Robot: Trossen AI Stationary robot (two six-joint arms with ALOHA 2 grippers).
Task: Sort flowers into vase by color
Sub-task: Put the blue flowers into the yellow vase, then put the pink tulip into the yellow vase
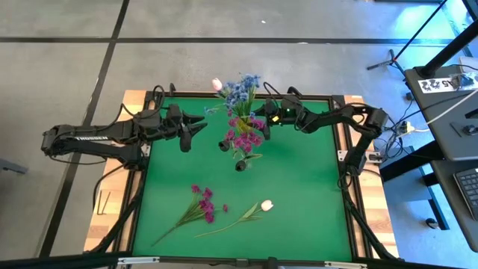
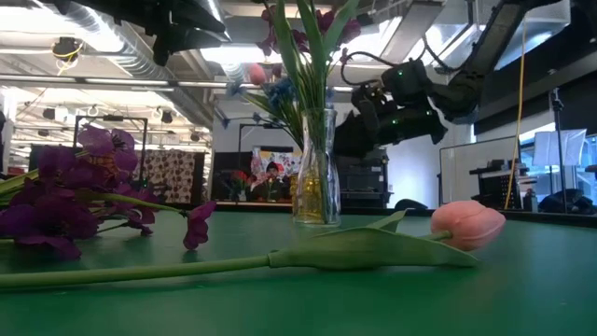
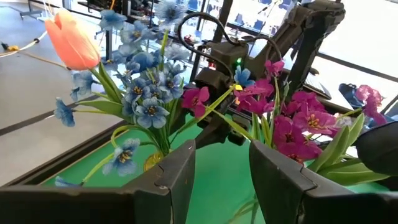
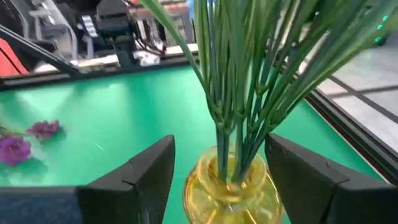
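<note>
A glass vase with a yellow bottom point(image 4: 230, 186) stands at the table's far middle and holds blue sprays point(image 1: 243, 91) and a pink tulip point(image 3: 69, 38). The same vase also holds magenta sprays point(image 1: 243, 137). My right gripper point(image 4: 221, 168) is open and nearly level. Its fingers stand on either side of the yellow vase's neck, and no touch shows. My left gripper point(image 3: 221, 168) is open and hovers left of the vase, holding nothing. A magenta spray point(image 1: 200, 205) and a white-pink tulip point(image 1: 258, 208) lie flat on the near part of the mat.
The green mat point(image 1: 299, 194) is framed by a dark rail point(image 1: 347, 187) and wooden edges. The mat's right half is bare. Cables, stands and a desk point(image 1: 448, 97) are beyond the table's right side.
</note>
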